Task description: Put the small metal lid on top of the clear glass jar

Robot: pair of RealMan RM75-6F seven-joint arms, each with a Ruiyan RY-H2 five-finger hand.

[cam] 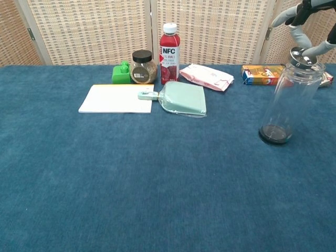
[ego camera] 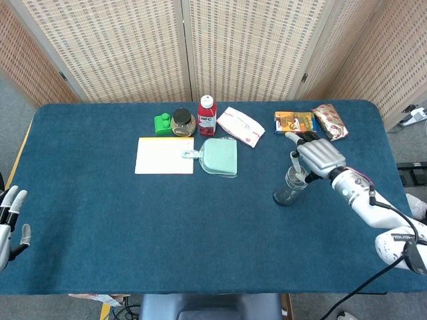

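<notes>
The clear glass jar [ego camera: 289, 187] [cam: 292, 100] stands upright on the blue table, right of the middle. My right hand [ego camera: 319, 156] [cam: 306, 20] hovers at its mouth and pinches the small metal lid [cam: 301, 53] between thumb and a finger. In the chest view the lid is tilted at the jar's rim, with the fingers still touching it. In the head view the hand hides the lid. My left hand [ego camera: 10, 222] hangs off the table's lower left edge, its fingers apart and holding nothing.
At the back stand a red NFC bottle [ego camera: 207, 115], a brown jar with a black cap [ego camera: 182, 122] and a green block [ego camera: 161, 123]. A white pad [ego camera: 165, 155], a mint scoop [ego camera: 219, 157], a pink packet [ego camera: 241, 125], an orange box [ego camera: 294, 122] and a snack bag [ego camera: 330, 121] lie nearby.
</notes>
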